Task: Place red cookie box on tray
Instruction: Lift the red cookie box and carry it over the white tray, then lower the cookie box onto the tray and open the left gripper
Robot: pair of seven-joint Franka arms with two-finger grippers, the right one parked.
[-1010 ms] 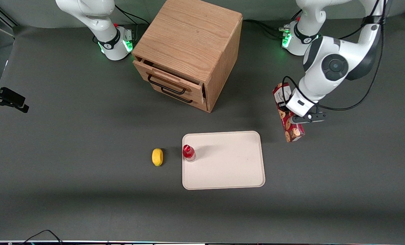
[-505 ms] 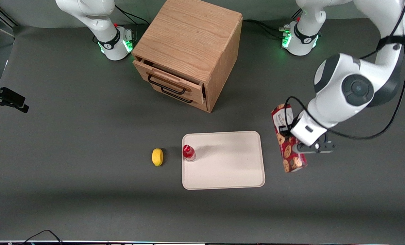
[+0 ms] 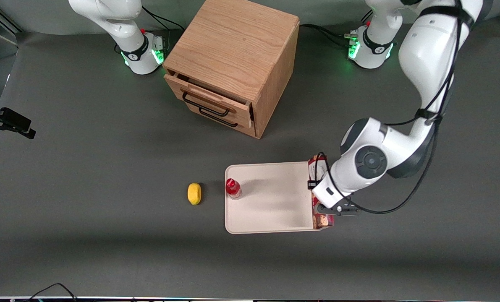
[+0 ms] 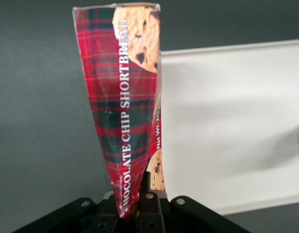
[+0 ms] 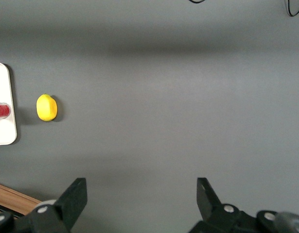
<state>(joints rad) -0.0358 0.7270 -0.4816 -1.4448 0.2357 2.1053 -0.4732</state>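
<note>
red cookie box (image 3: 319, 191): long narrow carton, dark red plaid, chocolate chip cookies printed on it, white lettering "chocolate chip shortbread" down one side, white label panel at the end farther from the front camera. held in the air, lengthwise over the rim of the tray (image 3: 275, 218) at the working arm's end; in the wrist view the box (image 4: 124, 111) stands straight out from the end effector (image 4: 134, 206), half over the tray (image 4: 227, 121) and half over the grey table (image 4: 37, 121). cannot tell whether it touches the tray. end effector (image 3: 323, 208) clamped on the box around its middle, dark fingers (image 4: 148, 201) pressed against the carton. tray: flat, cream-white, rounded corners, low rim; holds one small red-capped bottle (image 3: 233, 188) standing upright at the edge toward the parked arm. yellow lemon-like fruit (image 3: 194, 193) on the table just beside that edge. wooden drawer cabinet (image 3: 233, 63) farther from the front camera, top drawer (image 3: 208, 97) slightly open, contents not visible.
</note>
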